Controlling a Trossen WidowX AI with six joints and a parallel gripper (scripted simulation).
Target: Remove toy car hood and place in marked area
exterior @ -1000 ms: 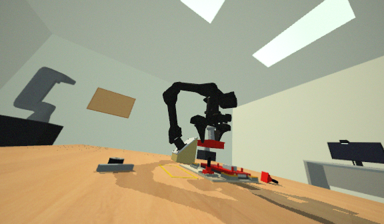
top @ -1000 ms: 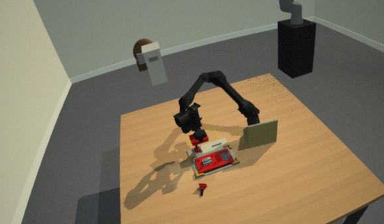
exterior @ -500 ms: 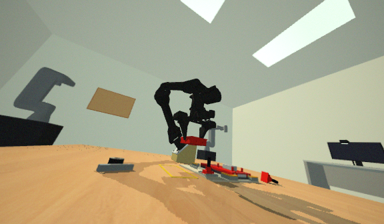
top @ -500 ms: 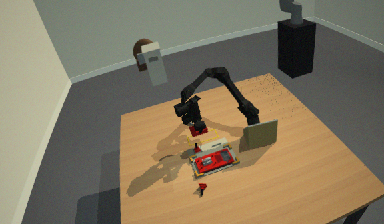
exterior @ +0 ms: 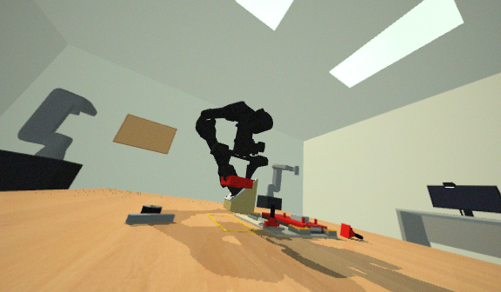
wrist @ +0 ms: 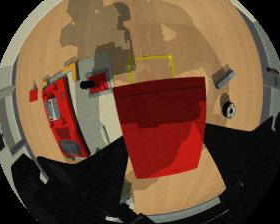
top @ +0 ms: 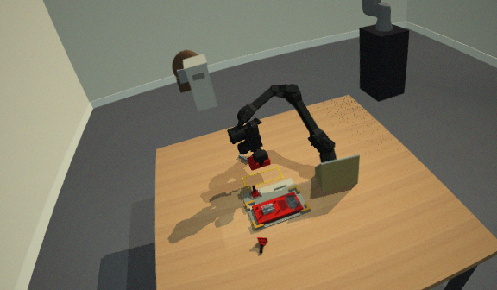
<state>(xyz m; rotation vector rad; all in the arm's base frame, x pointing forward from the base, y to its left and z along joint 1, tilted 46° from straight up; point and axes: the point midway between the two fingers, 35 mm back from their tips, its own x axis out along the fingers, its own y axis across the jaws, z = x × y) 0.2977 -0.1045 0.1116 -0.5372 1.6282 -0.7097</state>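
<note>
The red hood [top: 253,165] [exterior: 237,182] [wrist: 161,140] is in the air, off the car. My gripper [top: 261,160] [exterior: 237,177] [wrist: 165,133] is shut on the hood, with a black finger at either side of it in the wrist view. The toy car [top: 276,210] [exterior: 291,221] [wrist: 62,134] is a red body on a grey base with orange corners. The marked area [top: 261,173] [exterior: 217,222] [wrist: 150,57] is a thin yellow outline beside the car. In the wrist view the hood hides its near part. The exact height of the hood is hard to tell.
A red piece with a black post [top: 254,193] [exterior: 270,222] [wrist: 99,84] stands on the base near the outline. Another red piece [top: 261,242] [exterior: 346,230] [wrist: 34,95] lies beyond the car. A grey block [exterior: 150,218] [wrist: 224,79] and a black wheel [wrist: 229,110] lie opposite. A beige panel [top: 340,174] stands near the arm base.
</note>
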